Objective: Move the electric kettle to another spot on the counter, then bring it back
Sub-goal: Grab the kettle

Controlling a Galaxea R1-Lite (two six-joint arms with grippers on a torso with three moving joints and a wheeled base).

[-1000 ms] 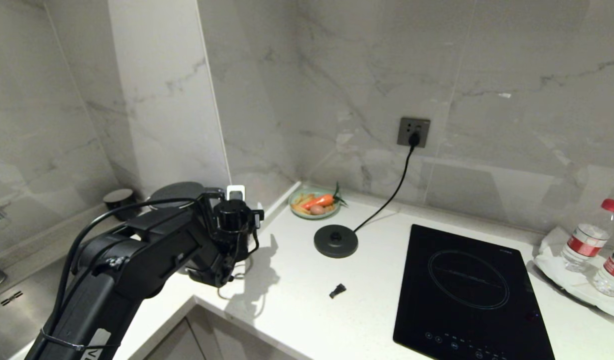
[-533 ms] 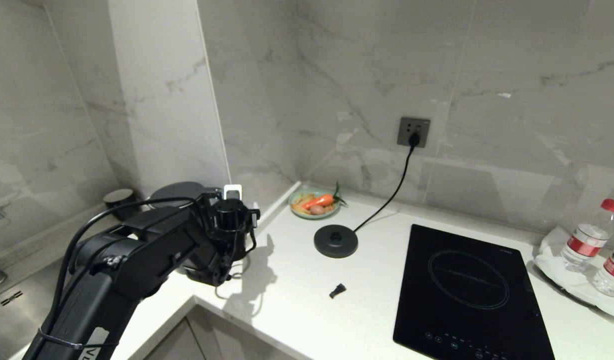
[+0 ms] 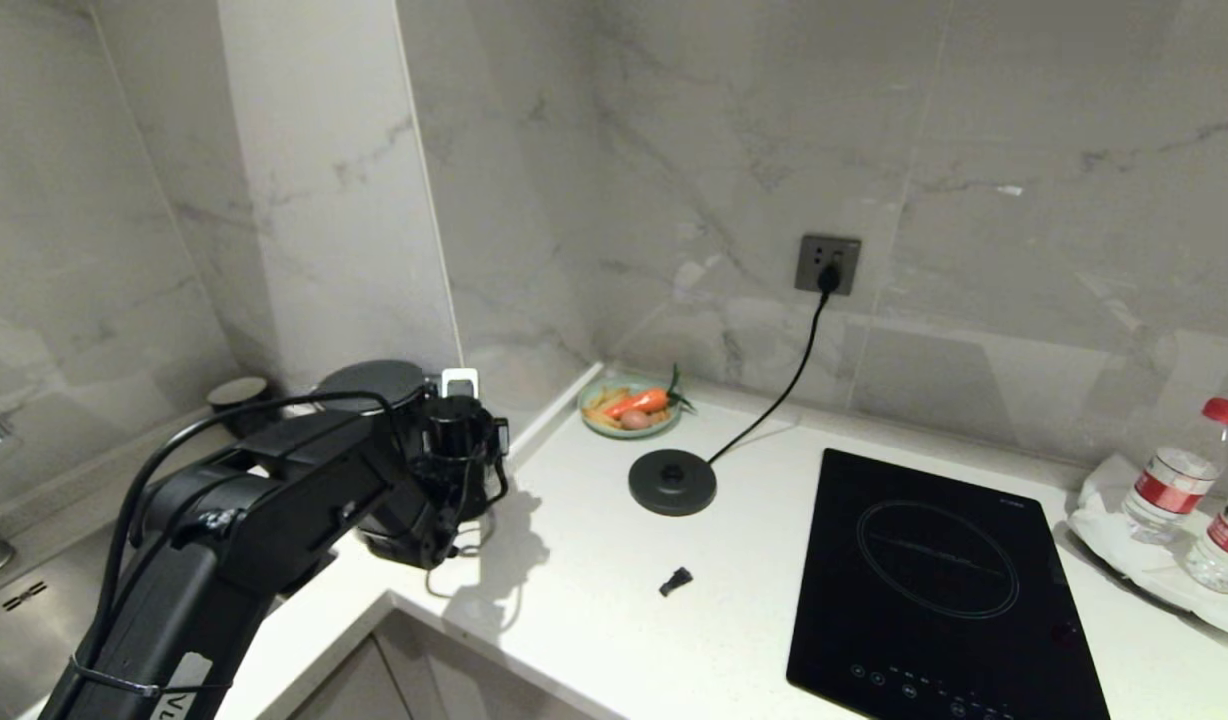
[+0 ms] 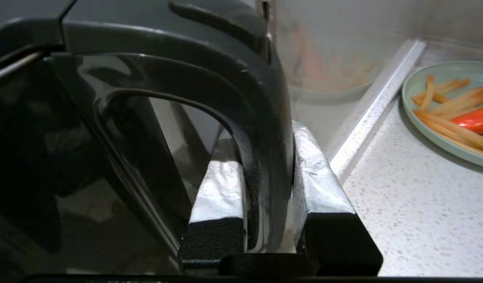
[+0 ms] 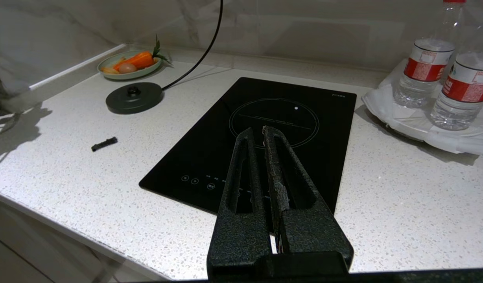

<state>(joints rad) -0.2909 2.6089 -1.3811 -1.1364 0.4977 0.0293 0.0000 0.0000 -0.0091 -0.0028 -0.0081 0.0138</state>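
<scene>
A white speckled stone counter (image 3: 594,600) fills the lower half of the head view, with marble-look wall tiles behind it.

Nearest, at about 8 o'clock in the head view, the robot's black left arm reaches in from the lower left corner. Its left gripper (image 4: 265,232) has its foil-wrapped fingers (image 4: 316,184) closed on either side of the large black loop handle (image 4: 261,157) of the black jug-shaped electric kettle (image 3: 374,385). The fingers press against the handle. The kettle stands at about 9 o'clock, by the corner of the wall, mostly hidden behind the arm, with only its flat round lid showing.

The right gripper (image 5: 261,135) shows only in the right wrist view. It hangs above the front of the counter, its two black fingers pressed together and holding nothing.

At about 5 o'clock lies a built-in black glass induction hob (image 3: 934,590). A small black plastic piece (image 3: 676,580) lies on the counter near the centre.

Farther back, just above centre, sits a flat round black base disc (image 3: 672,482). Its black cord (image 3: 774,400) runs up to a grey wall socket (image 3: 827,264) at about 1 o'clock. Just beyond the disc, at about 12 o'clock, a pale green plate (image 3: 629,408) holds a carrot and other food.

At 3 o'clock, two clear water bottles with red labels (image 3: 1169,475) stand on a white tray (image 3: 1124,560).
</scene>
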